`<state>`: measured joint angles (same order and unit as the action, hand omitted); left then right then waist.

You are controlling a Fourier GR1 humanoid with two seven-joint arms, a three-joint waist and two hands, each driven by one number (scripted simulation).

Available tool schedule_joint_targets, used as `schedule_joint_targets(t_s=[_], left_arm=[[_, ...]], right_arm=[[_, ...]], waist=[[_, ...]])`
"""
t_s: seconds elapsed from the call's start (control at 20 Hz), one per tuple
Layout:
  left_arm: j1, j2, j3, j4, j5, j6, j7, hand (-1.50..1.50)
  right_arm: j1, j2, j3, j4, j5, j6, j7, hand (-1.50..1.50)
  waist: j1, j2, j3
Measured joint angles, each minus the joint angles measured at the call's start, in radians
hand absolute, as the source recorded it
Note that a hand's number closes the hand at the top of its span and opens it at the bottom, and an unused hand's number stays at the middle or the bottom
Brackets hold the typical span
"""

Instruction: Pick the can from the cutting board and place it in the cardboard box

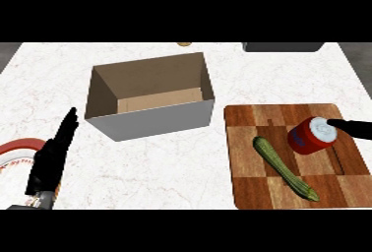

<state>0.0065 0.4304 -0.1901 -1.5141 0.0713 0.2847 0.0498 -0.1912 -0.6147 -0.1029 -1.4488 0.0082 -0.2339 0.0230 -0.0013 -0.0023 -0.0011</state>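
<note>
A red can point(311, 137) with a white top stands on the wooden cutting board point(251, 189) at the right. My right hand point(351, 127) comes in from the right edge, a fingertip touching the can's top rim; the rest of the hand is out of view. The open cardboard box point(151, 96) sits left of the board, near the middle, with nothing visible inside. My left hand point(49, 156) rests open at the lower left, fingers straight and pointing up.
A long green cucumber point(284, 169) lies diagonally on the board just below the can. A red-rimmed plate point(16, 146) shows at the left edge. A dark object point(283, 47) sits at the counter's far edge.
</note>
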Motion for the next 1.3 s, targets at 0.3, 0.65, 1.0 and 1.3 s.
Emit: schedule_joint_targets(t_s=[0.3,0.65,1.0,1.3], left_arm=[[0.000,-0.001,0.000,-0.009,-0.008,-0.002,0.010,0.00],[-0.009,-0.011,-0.001,-0.018,-0.025,-0.002,0.024,0.00],[-0.029,-0.035,0.027,0.013,-0.040,-0.037,0.022,0.00],[-0.010,-0.066,0.048,-0.010,-0.079,-0.043,0.032,0.00]], right_arm=[[0.014,-0.215,0.083,-0.054,0.034,0.251,0.196,-1.50],[-0.021,-0.302,0.198,-0.181,-0.016,0.502,0.479,-1.50],[-0.067,-0.226,0.244,-0.251,0.014,0.579,0.703,-1.50],[-0.039,-0.144,0.239,-0.273,0.110,0.604,0.769,-1.50]], waist=[[-0.001,-0.001,-0.002],[0.003,0.000,-0.002],[0.004,0.002,0.000],[0.003,0.002,0.001]])
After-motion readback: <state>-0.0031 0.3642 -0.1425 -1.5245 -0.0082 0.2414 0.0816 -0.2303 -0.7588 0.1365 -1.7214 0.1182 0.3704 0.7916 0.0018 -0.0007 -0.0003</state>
